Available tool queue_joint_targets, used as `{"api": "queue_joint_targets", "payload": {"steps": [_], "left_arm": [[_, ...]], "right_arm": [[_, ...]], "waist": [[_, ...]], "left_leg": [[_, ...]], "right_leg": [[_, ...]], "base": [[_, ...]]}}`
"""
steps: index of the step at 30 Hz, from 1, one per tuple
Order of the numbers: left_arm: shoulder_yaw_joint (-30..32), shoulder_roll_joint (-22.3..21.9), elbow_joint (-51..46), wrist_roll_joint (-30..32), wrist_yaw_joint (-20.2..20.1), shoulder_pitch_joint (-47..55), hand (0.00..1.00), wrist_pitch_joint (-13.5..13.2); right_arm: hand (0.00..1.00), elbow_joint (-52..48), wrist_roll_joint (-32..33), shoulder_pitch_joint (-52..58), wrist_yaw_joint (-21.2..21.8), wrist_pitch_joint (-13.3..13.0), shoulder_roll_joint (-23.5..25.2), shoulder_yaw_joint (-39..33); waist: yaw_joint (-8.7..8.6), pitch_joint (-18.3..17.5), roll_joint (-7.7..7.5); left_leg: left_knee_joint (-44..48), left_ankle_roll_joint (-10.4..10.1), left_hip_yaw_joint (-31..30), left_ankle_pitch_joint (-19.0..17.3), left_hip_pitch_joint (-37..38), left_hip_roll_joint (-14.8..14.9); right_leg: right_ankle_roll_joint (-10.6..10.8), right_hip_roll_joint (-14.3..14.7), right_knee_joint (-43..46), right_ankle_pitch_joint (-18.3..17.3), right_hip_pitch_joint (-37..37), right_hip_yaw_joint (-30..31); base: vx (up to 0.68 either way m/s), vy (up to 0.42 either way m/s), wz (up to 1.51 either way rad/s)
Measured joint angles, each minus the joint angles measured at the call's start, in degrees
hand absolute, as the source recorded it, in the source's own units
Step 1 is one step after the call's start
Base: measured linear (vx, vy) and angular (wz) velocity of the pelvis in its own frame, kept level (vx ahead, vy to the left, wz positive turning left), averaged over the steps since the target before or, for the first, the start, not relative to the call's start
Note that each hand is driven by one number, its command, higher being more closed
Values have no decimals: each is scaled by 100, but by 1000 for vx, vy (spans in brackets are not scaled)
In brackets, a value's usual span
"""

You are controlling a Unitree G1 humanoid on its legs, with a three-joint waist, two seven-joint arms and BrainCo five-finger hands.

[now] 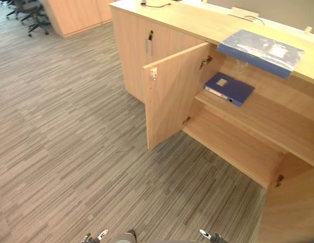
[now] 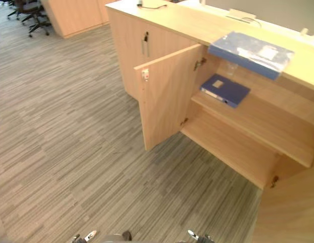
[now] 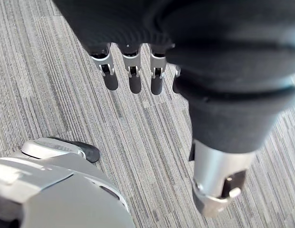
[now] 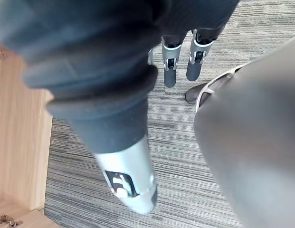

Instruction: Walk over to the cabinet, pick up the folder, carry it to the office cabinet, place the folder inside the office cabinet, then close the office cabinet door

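Note:
A flat blue folder [image 1: 260,50] in a clear sleeve lies on the light wood cabinet's top [image 1: 197,23], its near edge overhanging. Below it, inside the open cabinet, a dark blue binder [image 1: 229,87] lies flat on the middle shelf [image 1: 268,119]. The cabinet's left door [image 1: 174,93] stands swung out towards me. My left hand [image 3: 133,76] hangs over the carpet with its fingers straight and holds nothing. My right hand [image 4: 170,71] hangs the same way beside the cabinet's wood, open with nothing in it. Both hands are well short of the folder.
The cabinet's right door [image 1: 293,207] juts out at the lower right. A closed door with a dark handle [image 1: 149,41] is left of the open bay. Striped grey carpet [image 1: 65,142] stretches to the left. Office chairs [image 1: 30,12] and another wood unit [image 1: 76,15] stand far back.

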Motion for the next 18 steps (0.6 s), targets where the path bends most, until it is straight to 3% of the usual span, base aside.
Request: {"api": "queue_joint_targets", "payload": {"steps": [4, 6, 8, 9, 13, 18], "left_arm": [[75, -58, -7, 34, 0, 0, 0, 3], [135, -74, -5, 173, -2, -12, 0, 28], [146, -71, -3, 265, -4, -34, 0, 48], [137, -56, 0, 333, -4, -36, 0, 57], [-15, 7, 7, 378, 0, -70, 0, 61], [-63, 32, 24, 477, 0, -155, 0, 67]], "right_arm": [[0, -323, -5, 45, -41, -23, 16, 221], [0, -393, -5, 65, -60, -64, -66, 329], [0, -439, -13, 67, -53, -61, -120, 443], [0, -495, -27, 66, -49, -65, -123, 533], [0, -563, -42, 43, -18, -67, -152, 570], [0, -490, -236, 45, 14, -52, -172, 542]], "waist": [[-26, 39, 14], [-46, 75, 48], [-74, 143, 58], [-99, 181, 59], [-216, 339, 32], [-224, 506, 12]], "left_leg": [[-205, 63, 487, -13, 355, -83], [-336, 98, 960, -18, 549, -86], [-401, 114, 1324, -8, 650, -63], [-424, 120, 1507, 4, 671, -30], [-678, 47, 1828, 197, 760, 23], [-1048, -223, 2019, 310, 1016, 186]], "right_leg": [[-38, -343, 986, 7, -518, -420], [-301, -601, 1248, 58, -655, -1424], [-421, -660, 1238, 143, -700, -2068], [-509, -611, 1163, 214, -776, -2185], [-525, -363, 858, 423, -914, -2165], [-725, 165, 374, 510, -882, -2046]], "base": [[-18, 138, -67], [-46, 96, -95], [-45, 72, -103], [-55, 62, -100], [-48, 21, -52], [-28, -6, -43]]}}
